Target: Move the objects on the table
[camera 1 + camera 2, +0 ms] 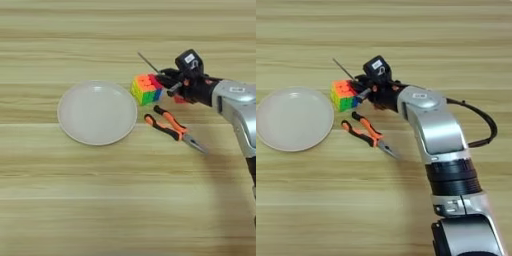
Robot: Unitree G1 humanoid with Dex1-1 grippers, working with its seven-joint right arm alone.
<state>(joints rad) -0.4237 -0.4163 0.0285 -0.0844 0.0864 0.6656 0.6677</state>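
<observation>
The multicoloured puzzle cube (145, 89) sits on the table (125, 210) just right of the plate. My right gripper (167, 82) is in the air, higher than the cube and near its right side, reaching in from the right on its silver forearm (431, 125). The screwdriver's thin shaft (148, 62) sticks out up and to the left from behind the gripper, and its handle is hidden there. A bit of red, the small red cube (180, 100), shows under the gripper's body. The orange-and-black pliers (172, 127) lie flat just in front of the gripper, tips pointing lower right.
A round pale grey plate (97, 112) lies left of the puzzle cube with nothing on it. A black cable (486, 125) loops out to the right of the forearm. Bare wood stretches across the near half of the table.
</observation>
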